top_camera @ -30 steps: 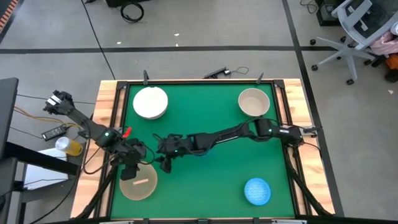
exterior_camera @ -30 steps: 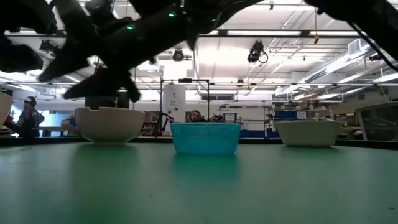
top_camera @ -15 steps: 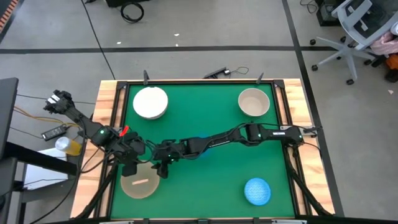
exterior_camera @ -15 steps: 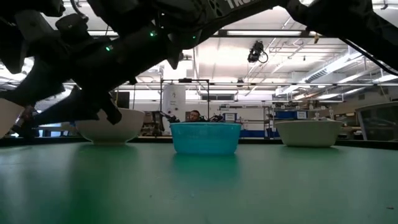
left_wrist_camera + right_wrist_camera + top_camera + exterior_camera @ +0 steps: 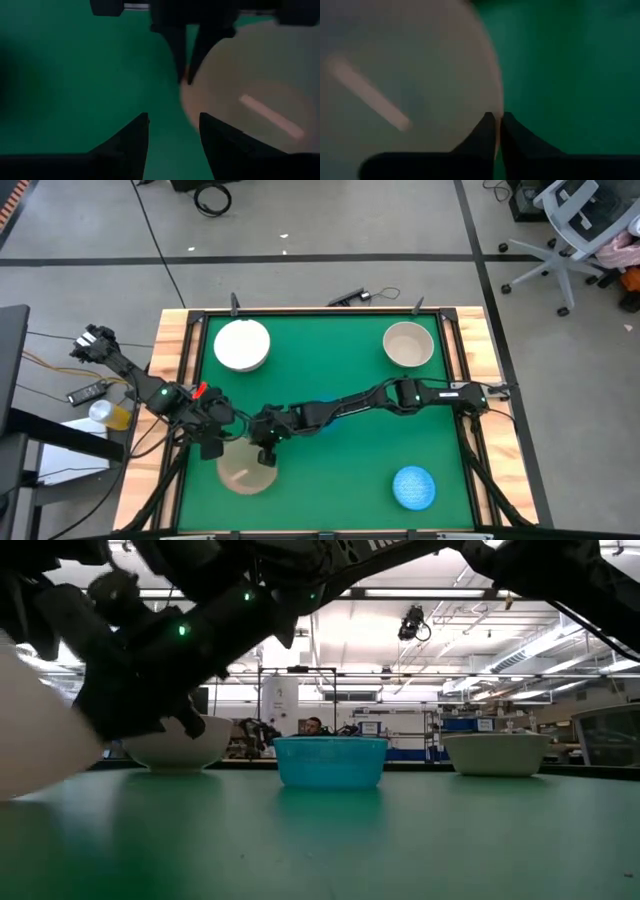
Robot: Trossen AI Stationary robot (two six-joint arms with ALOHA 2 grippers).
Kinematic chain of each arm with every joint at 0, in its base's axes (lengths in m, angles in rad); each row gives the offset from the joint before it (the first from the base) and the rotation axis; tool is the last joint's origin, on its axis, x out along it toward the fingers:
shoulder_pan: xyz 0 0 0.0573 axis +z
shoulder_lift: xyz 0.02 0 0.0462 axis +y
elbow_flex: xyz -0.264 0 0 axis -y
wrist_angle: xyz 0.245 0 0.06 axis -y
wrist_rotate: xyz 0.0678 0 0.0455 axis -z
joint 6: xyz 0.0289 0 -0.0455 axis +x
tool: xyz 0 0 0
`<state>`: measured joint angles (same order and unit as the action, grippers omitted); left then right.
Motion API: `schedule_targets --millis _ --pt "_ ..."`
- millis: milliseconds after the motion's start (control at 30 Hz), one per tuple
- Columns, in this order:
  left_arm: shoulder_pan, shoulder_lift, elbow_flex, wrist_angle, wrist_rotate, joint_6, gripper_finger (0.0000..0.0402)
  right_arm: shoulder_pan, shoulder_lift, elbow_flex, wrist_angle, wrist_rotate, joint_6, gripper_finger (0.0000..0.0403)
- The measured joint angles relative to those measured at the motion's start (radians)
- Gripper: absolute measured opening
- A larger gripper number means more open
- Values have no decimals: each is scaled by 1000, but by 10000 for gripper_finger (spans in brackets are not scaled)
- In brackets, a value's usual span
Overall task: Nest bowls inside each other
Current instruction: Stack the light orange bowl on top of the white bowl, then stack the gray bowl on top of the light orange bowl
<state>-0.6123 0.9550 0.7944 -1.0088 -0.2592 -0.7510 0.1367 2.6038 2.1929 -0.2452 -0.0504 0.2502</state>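
Observation:
The peach-tan bowl (image 5: 243, 474) sits near the table's front left, and my right gripper (image 5: 265, 457) is shut on its rim. My left gripper (image 5: 211, 446) hovers open just left of that bowl, its fingers (image 5: 142, 125) over bare green mat beside the rim. The white bowl (image 5: 242, 345) rests on its base at the far left and the cream bowl (image 5: 408, 344) at the far right. The light blue speckled bowl (image 5: 413, 487) lies near the front right. The dark blue bowl (image 5: 330, 761) stands mid-table, mostly hidden under my right arm in the high view. My right gripper pinches the peach-tan bowl's rim (image 5: 496, 107) on the side toward the table's right. One finger is over the bowl's inside and one is outside. The fingers (image 5: 184, 60) slant down from the table's far right. The low view shows the bowl (image 5: 40, 735) tilted; whether it is clear of the mat I cannot tell.
My right arm (image 5: 350, 402) stretches across the table's middle, over the dark blue bowl. A wooden frame (image 5: 172, 395) borders the green mat. Open mat lies in the middle front and between the two far bowls.
My right gripper has come down toward the table's near left and taken hold of the peach-tan bowl's rim. The bowl has shifted toward the table's right and shows larger in the low view.

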Motion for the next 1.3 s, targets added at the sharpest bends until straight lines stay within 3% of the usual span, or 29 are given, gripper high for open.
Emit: schedule_targets --millis 100,233,333,600,800,1067,1300 --pt "3 -1 0 -1 -66 -43 176 -23 -35 0 -30 22 -4 20" --pt "3 0 36 -8 -137 -84 176 -78 -99 -2 -118 179 -22 20" --pt "-4 0 111 -57 -199 -86 176 -120 -163 -2 -136 292 -52 8" --pt "-59 -1 324 -159 -447 25 176 -275 -261 -1 -51 434 -104 8" --pt "-58 0 330 -162 -563 68 176 -405 -223 -13 24 354 37 8" --pt "-47 7 296 -174 -589 33 176 -464 -155 -43 45 114 196 41" --pt "-45 14 294 -176 -584 18 176 -453 -184 -43 -81 104 154 86"
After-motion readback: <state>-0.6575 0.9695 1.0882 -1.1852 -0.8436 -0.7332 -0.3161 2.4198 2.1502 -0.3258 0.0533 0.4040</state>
